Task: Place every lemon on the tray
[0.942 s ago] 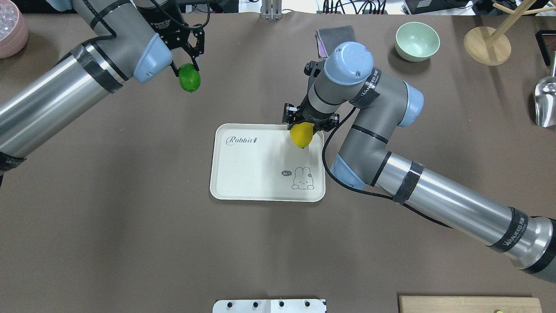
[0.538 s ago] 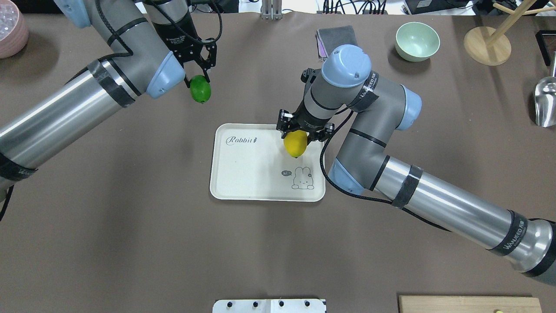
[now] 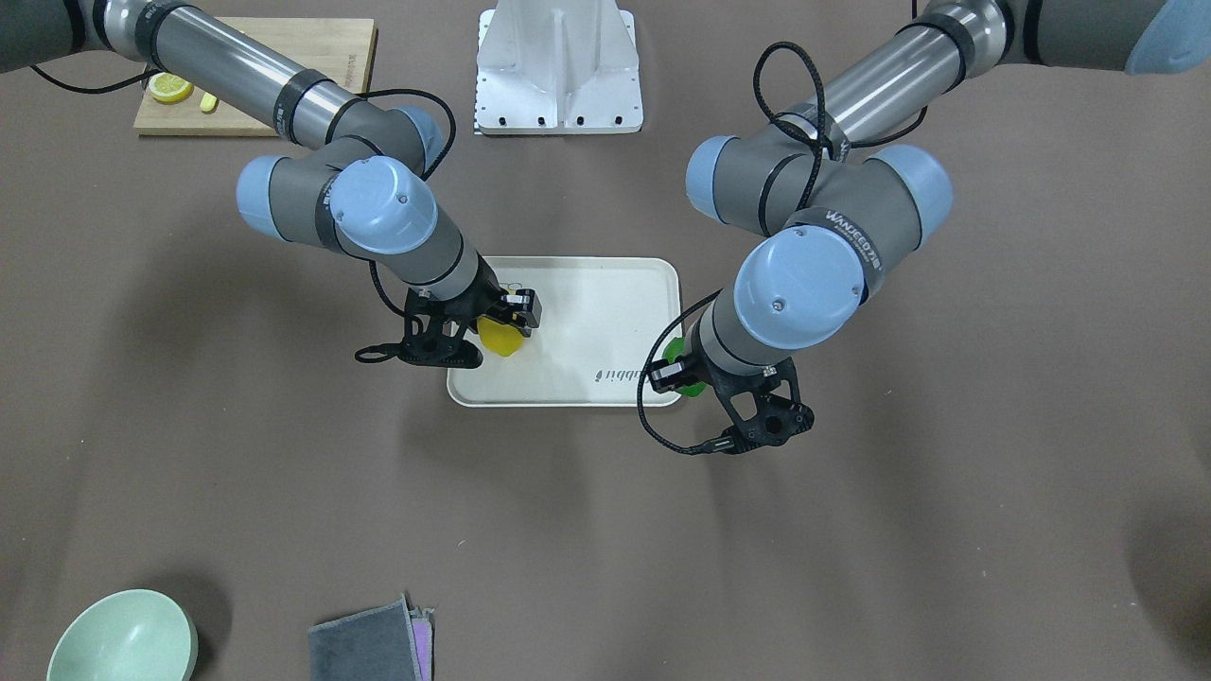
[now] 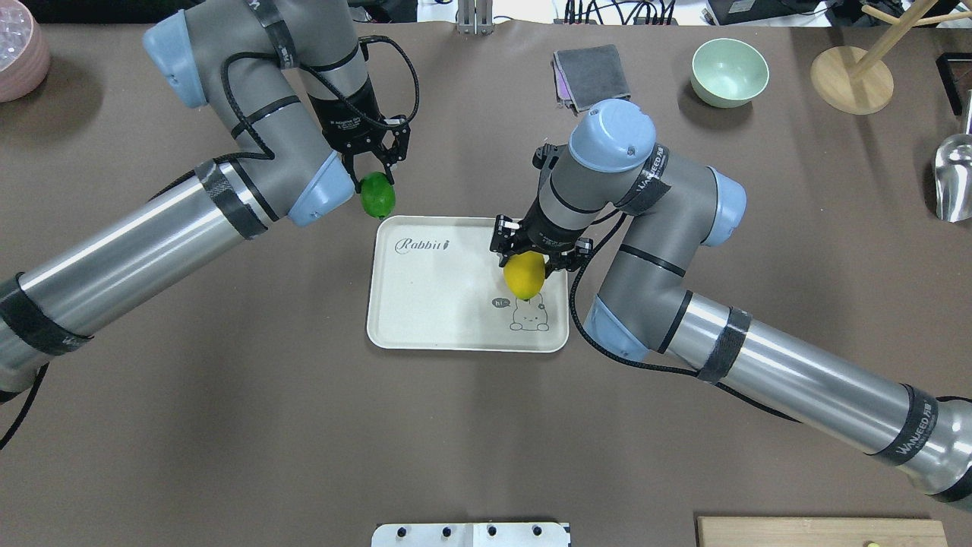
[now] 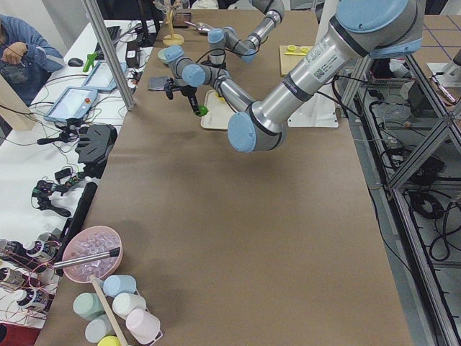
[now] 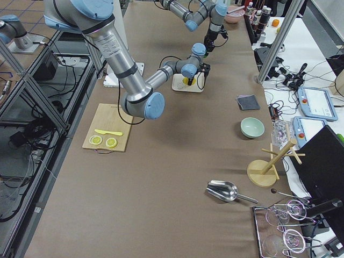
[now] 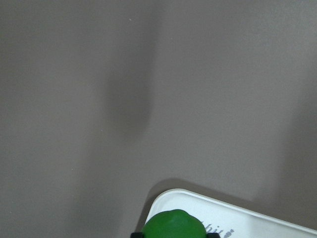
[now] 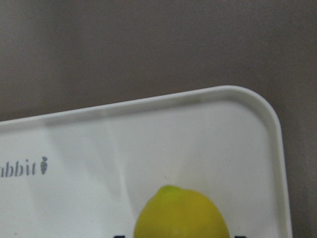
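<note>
The cream-white tray [image 4: 433, 296] with the "Rabbit" script lies mid-table; it also shows in the front view [image 3: 605, 312]. My right gripper [image 4: 525, 267] is opening to set the yellow lemon [image 4: 525, 275] down on the tray's right part, near the rabbit drawing; the lemon also shows in the front view [image 3: 498, 340] and the right wrist view [image 8: 181, 213]. My left gripper [image 4: 374, 188] is shut on the green lemon [image 4: 377, 196], held above the table just beyond the tray's far left corner. The green lemon also shows in the left wrist view [image 7: 174, 225].
A mint bowl [image 4: 729, 71] and a grey cloth [image 4: 591, 72] lie at the far right. A wooden stand [image 4: 850, 79] and a metal scoop [image 4: 953, 176] are at the right edge. A cutting board [image 3: 255, 71] with lemon slices sits near the robot's base.
My left arm has carried the green lemon right and nearer, up to the tray's far left corner. My right gripper has moved the yellow lemon further in over the tray.
</note>
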`<state>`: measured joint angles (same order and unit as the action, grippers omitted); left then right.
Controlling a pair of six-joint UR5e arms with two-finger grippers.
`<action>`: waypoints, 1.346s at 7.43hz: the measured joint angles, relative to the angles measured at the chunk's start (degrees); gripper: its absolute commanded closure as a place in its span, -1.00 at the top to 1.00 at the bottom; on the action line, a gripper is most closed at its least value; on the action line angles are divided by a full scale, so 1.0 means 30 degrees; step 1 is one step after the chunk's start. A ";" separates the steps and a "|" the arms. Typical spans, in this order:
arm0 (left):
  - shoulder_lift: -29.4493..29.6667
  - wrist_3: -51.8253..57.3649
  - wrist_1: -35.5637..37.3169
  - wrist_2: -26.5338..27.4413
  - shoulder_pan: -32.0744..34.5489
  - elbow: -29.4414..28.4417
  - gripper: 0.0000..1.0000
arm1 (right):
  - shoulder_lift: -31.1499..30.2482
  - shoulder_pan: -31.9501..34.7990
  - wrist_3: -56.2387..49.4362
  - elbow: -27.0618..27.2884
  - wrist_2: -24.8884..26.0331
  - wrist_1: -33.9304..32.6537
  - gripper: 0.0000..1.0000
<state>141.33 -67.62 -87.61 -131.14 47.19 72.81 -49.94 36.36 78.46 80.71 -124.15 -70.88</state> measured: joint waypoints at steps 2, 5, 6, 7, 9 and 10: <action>-0.0165 -0.0434 -0.0584 0.0745 -0.0786 -0.0053 -1.00 | 0.0112 0.0027 0.0008 0.0279 -0.0012 -0.0461 1.00; -0.0585 -0.2129 -0.2027 0.1242 -0.1573 -0.0065 -1.00 | -0.1006 0.2621 -0.0704 0.3321 -0.0130 -0.3528 1.00; -0.0575 -0.2511 -0.2225 0.1353 -0.1765 -0.0064 -1.00 | -0.2023 0.4097 -0.1880 0.4902 -0.0147 -0.4929 1.00; -0.0552 -0.2753 -0.2291 0.1565 -0.1979 -0.0036 -0.80 | -0.2907 0.5578 -0.3675 0.6069 -0.0154 -0.6404 1.00; -0.0569 -0.2994 -0.2324 0.1786 -0.2208 0.0050 0.96 | -0.3969 0.7640 -0.7395 0.7753 -0.0068 -0.9663 1.00; -0.0583 -0.3031 -0.2337 0.1807 -0.2255 0.0074 0.96 | -0.4825 0.8526 -0.9122 0.8639 0.0071 -1.0949 1.00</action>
<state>139.58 -76.71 -94.62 -125.72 40.42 73.03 -64.41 61.94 51.09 106.63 -123.94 -103.73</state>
